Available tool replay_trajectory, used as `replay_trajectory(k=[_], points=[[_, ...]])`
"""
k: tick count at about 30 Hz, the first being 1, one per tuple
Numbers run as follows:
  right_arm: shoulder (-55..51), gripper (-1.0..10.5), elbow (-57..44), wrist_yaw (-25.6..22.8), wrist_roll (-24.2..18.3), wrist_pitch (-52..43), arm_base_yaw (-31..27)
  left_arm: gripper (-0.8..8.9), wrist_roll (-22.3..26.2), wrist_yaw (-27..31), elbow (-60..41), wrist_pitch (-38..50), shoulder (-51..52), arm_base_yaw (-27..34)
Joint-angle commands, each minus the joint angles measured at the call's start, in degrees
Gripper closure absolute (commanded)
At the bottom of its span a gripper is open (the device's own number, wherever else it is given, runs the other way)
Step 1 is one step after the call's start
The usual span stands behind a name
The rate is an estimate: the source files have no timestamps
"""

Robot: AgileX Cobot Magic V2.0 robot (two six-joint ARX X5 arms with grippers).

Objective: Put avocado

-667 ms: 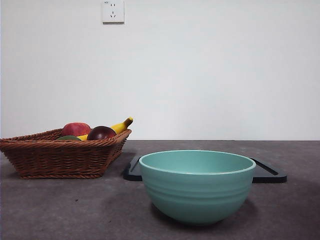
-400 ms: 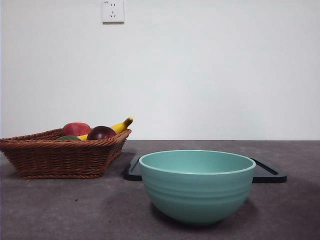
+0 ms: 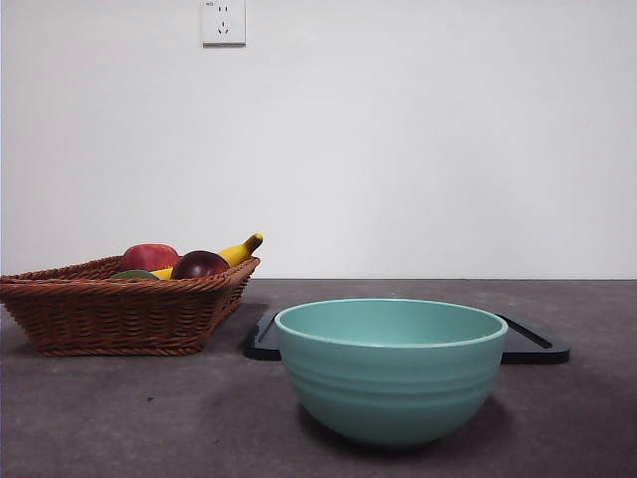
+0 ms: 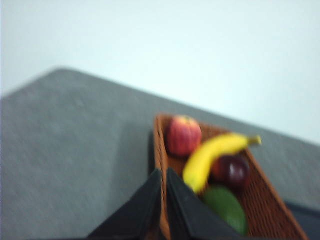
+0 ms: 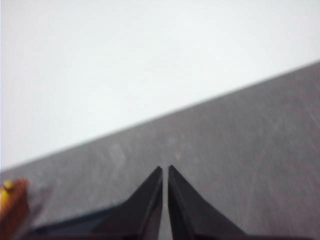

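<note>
The avocado (image 4: 226, 208) is dull dark green and lies in the wicker basket (image 4: 282, 212), beside a banana (image 4: 212, 155), a red apple (image 4: 183, 135) and a dark maroon fruit (image 4: 230, 170). In the front view only its top (image 3: 134, 274) shows above the basket rim (image 3: 119, 314). My left gripper (image 4: 163, 172) is shut and empty, held back in front of the basket, short of the avocado. My right gripper (image 5: 165, 169) is shut and empty over bare table. Neither arm shows in the front view.
A teal bowl (image 3: 390, 368) stands at the front middle of the table. A black tray (image 3: 532, 344) lies flat behind it. A wall socket (image 3: 223, 22) is on the white wall.
The front view has shifted very slightly. Nothing on the table has moved.
</note>
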State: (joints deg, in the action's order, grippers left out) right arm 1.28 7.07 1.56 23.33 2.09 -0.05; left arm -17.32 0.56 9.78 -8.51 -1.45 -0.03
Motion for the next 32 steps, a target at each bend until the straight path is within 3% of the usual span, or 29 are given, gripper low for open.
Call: replay_trajectory(k=[1, 12, 16, 18, 20, 23, 32], points=[[2.7, 9.4, 3.5, -0.1, 1.7, 0.5, 0.0, 7.97, -0.5, 1.7, 3.5, 0.4, -2.6, 0.0], [20.1, 9.4, 24.1, 0.1, -3.7, 13.7, 0.0, 7.97, 0.9, 1.8, 22.9, -2.7, -21.9, 0.0], [26.8, 9.4, 34.0, 0.5, -11.6, 21.9, 0.0, 7.97, 4.1, -1.0, 32.4, -7.9, -29.7, 0.0], [30.0, 9.4, 39.1, 2.2, -16.6, 26.1, 0.0, 7.97, 4.6, -4.1, 37.1, -9.8, -33.6, 0.0], [32.8, 9.4, 43.5, 4.5, -19.0, 28.2, 0.0, 7.97, 4.2, -7.2, 40.5, -10.1, -36.6, -0.6], [35.8, 9.4, 48.5, 7.9, -20.3, 28.4, 0.9, 7.97, 4.8, -8.5, 44.3, -10.3, -40.0, -3.9], [41.9, 9.4, 57.3, 5.5, -28.5, 33.2, 12.9, 7.98, 12.7, -7.8, 49.9, -13.0, -45.4, -20.0]])
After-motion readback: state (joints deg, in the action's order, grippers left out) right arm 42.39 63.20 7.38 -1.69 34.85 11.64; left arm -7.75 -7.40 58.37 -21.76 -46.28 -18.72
